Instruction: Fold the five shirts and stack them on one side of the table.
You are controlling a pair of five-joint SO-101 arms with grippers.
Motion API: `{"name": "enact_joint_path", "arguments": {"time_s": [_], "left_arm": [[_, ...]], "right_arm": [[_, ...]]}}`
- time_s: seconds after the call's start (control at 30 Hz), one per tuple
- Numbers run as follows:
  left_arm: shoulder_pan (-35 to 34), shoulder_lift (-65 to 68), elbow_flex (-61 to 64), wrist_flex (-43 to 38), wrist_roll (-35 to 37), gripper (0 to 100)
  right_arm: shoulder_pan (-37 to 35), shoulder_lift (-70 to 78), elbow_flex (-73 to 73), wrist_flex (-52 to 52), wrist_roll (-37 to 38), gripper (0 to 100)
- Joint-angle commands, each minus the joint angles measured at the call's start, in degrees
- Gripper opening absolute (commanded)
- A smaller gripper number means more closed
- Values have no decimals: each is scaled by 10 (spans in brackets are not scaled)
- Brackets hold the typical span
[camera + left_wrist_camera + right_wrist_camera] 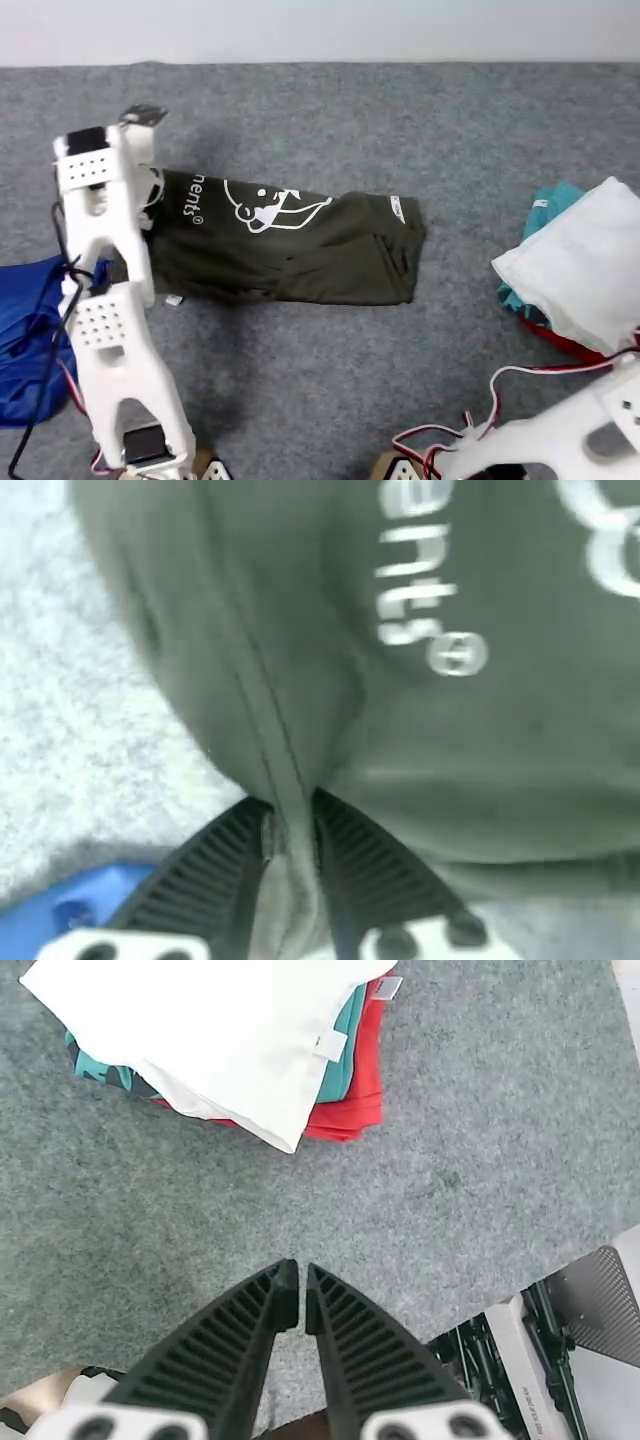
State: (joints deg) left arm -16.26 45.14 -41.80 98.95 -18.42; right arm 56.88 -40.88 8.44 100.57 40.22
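From the high view you see the olive shirt (300,250) lying part-folded at the middle of the bench (400,130), with your left arm (105,230) over its 9 o'clock end. The folded stack (590,260) sits at 3 o'clock and a blue shirt (25,330) at 8.

In the left wrist view, the left claw (290,815) pinches a doubled edge. The cloth looks soft and light and will likely sag, so grip both layers.

In the right wrist view, the right claw (300,1280) hangs closed and empty near the stack.

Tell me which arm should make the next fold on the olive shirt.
Left. The left gripper is shut on the edge of the olive shirt; the right gripper hangs shut and empty by the folded stack.
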Motion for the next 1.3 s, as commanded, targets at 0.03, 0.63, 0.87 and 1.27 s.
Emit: {"name": "enact_joint_path", "arguments": {"time_s": [0.03, 0.63, 0.87, 1.27], "left_arm": [[83, -142, 74, 17, -4, 4], [420, -166, 83, -36, 158, 5], [475, -56, -90, -25, 193, 5], [472, -12, -218, 18, 190, 5]], "right_arm": [[-5, -11, -4, 22, 4, 21], [-5, -5, -3, 22, 3, 21], [-6, -11, 31, 22, 4, 21], [-3, -11, 43, 22, 4, 21]]}}
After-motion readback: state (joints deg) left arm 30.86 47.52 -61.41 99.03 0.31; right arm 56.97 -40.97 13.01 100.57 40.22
